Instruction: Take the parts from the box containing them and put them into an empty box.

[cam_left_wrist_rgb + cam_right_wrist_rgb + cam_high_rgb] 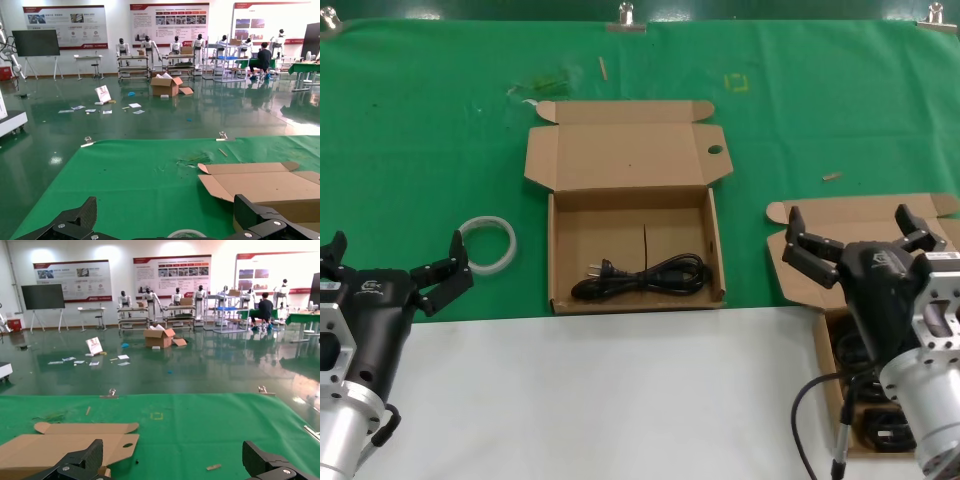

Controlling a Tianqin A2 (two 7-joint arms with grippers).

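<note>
One black power cord [642, 276] lies coiled along near wall of centre box [634, 243], frame middle; this box's lid flap has round hole [714, 150]. More cords [860, 395], probably several, sit in second box [807, 285] at lower right, largely hidden behind right arm. Right gripper [852, 235] hovers over that box, fingers spread wide, holding nothing. Left gripper [392, 268] at lower left, fingers also wide apart, empty. White plastic ring [487, 243] lies on green cloth [420, 150] just beside left gripper's fingertip.
</note>
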